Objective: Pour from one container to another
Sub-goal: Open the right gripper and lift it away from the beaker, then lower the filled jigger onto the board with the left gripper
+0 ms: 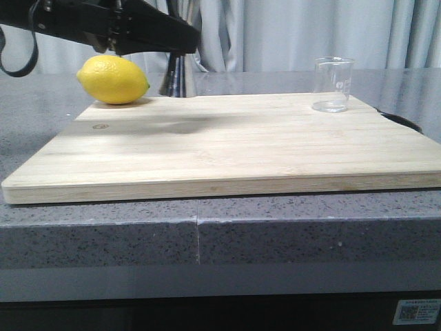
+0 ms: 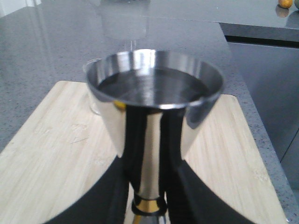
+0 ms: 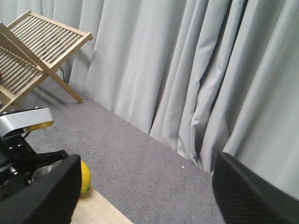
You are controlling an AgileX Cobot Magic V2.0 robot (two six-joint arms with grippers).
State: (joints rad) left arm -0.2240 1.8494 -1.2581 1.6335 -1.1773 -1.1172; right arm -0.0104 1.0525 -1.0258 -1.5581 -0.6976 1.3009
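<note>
A speckled grey stone worktop (image 1: 275,234) carries a pale wooden cutting board (image 1: 227,148). At its 11 o'clock lies a yellow lemon (image 1: 113,79); beside it, the left gripper (image 2: 148,205) has its jaws clenched on the upright polished steel hourglass jigger (image 2: 152,93). The small clear glass beaker (image 1: 333,84) stands at 2 o'clock. The right gripper (image 3: 145,196) has its jaws released.

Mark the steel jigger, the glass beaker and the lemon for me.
Polished steel hourglass jigger (image 2: 152,135), left wrist view: upper cone wall.
Small clear glass beaker (image 1: 333,84), front view: side wall.
Yellow lemon (image 1: 112,80), front view: middle of the peel.

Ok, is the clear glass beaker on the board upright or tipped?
Upright: the clear glass beaker stands on its base at the wooden board's far right, rim level; it looks empty.
</note>
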